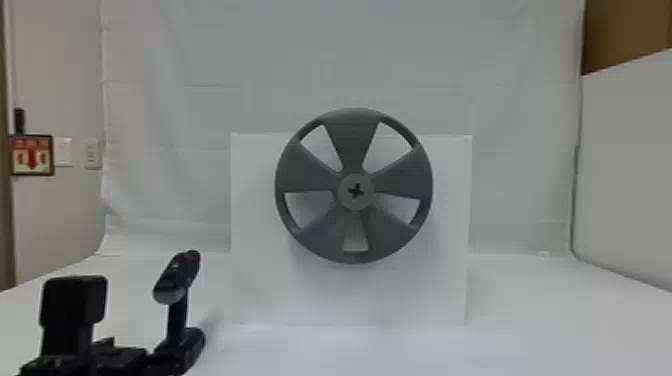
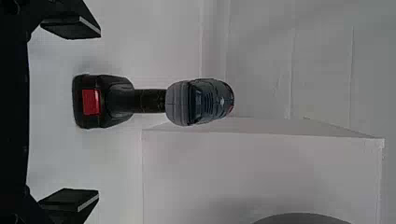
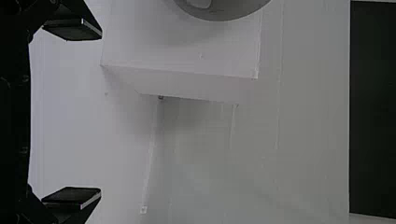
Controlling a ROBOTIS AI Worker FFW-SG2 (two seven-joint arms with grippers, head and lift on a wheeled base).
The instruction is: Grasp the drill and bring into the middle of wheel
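**Logged: one drill (image 2: pixel 201 101) standing upright on a white table (image 1: pixel 550 320), one wheel (image 1: pixel 354 145) in front of a white box (image 1: pixel 252 280)**

Found the drill to the left of the box, near the left gripper (image 1: pixel 117 356). Saw space along both sides of the drill, apart from both fingers in the left wrist view. Recorded the left gripper (image 2: pixel 99 113) as wide open; likewise the right gripper (image 3: pixel 100 113), in the right wrist view.

Measured by eye, from the head view: a strip of table between drill and box, a deeper stretch before the box, a broad one from its right edge toward the right wall (image 1: pixel 630 175). Placed the wheel inside the box's side edges, with its rim rising past the top edge and its bottom well above the table.

Counted: one drill, with one red patch on its base; one wheel, with five spokes, five openings and one dark cross at the hub; one box; two grippers, two fingers each; one hung cloth (image 1: pixel 200 50) behind; one red sign (image 1: pixel 32 155) at far left.
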